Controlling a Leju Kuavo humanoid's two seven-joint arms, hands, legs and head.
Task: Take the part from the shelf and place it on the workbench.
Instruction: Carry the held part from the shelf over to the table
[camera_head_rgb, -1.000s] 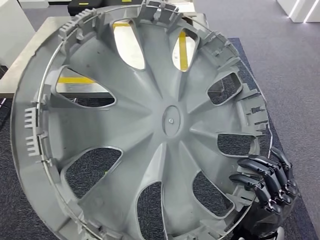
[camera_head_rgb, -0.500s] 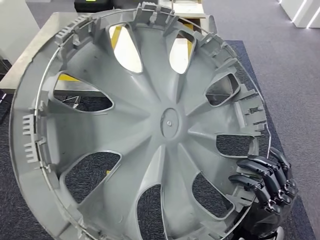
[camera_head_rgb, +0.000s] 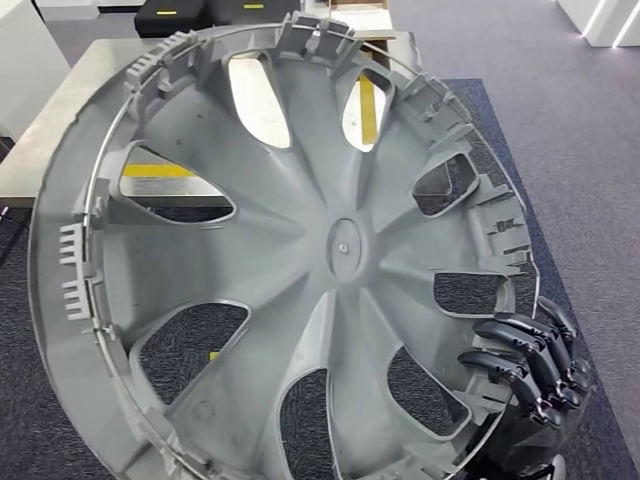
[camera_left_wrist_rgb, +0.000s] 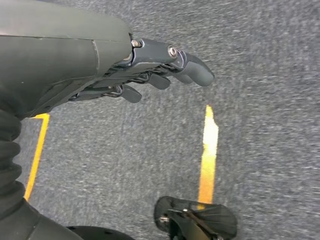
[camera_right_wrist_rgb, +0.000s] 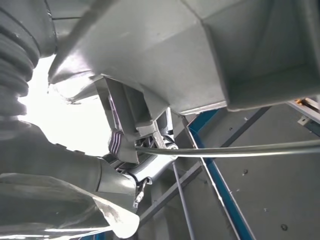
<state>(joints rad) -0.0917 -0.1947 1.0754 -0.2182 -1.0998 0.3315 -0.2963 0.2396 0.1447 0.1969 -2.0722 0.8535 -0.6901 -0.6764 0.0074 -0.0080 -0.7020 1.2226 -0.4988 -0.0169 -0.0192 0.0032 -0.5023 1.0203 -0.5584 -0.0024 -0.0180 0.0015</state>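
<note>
Shifted slightly rightward against steel-topped workbench (camera_head_rgb: 68, 110) behind: large grey spoked moulded-plastic wheel-cover part (camera_head_rgb: 302, 250), carried tilted above dark carpet. Likely light, stiff, bulky; thin clip tabs fragile, rim safest hold. Right hand (camera_head_rgb: 540, 370) grasping lower rim; left hand (camera_left_wrist_rgb: 162, 70) hanging released, fingers extended.

This looks like a factory floor or industrial test hall. The floor is covered in dark grey carpet (camera_head_rgb: 596, 200) marked with yellow tape lines (camera_left_wrist_rgb: 208, 150), the kind used to lay out work zones. A bare metal table (camera_head_rgb: 68, 120) with a yellow stripe stands ahead, with black cases (camera_head_rgb: 170, 15) behind it. A large grey moulded plastic wheel cover (camera_head_rgb: 302, 260), an unfinished car part, fits such a place, as does the blue-edged metal framing (camera_right_wrist_rgb: 215, 175).
</note>
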